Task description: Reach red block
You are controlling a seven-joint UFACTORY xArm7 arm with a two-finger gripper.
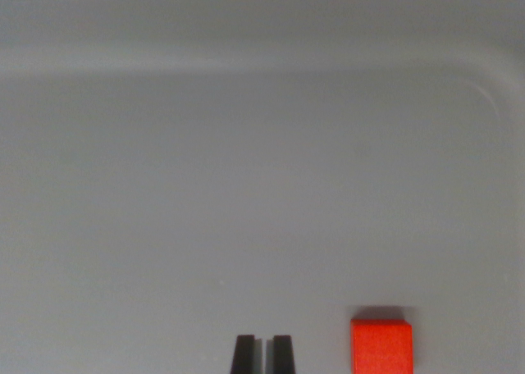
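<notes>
We are observing the reach step under way. The end effector [262, 353] is sitting at 6 o'clock, fingers nearly together, holding nothing. The red block [381, 346] is lying on the grey surface [246, 185] toward 5 o'clock, apart. We are judging a shift toward the wrist view's right is needed.

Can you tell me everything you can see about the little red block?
The red block is a small, plain, bright red-orange piece with straight edges and square corners; its material cannot be told. It lies flat on the pale grey surface, at the bottom of the wrist view towards its right, cut off by the lower edge. A thin shadow runs along its top edge. Nothing else touches it: the dark gripper stands apart on the wrist view's left, its fingertips close together.
</notes>
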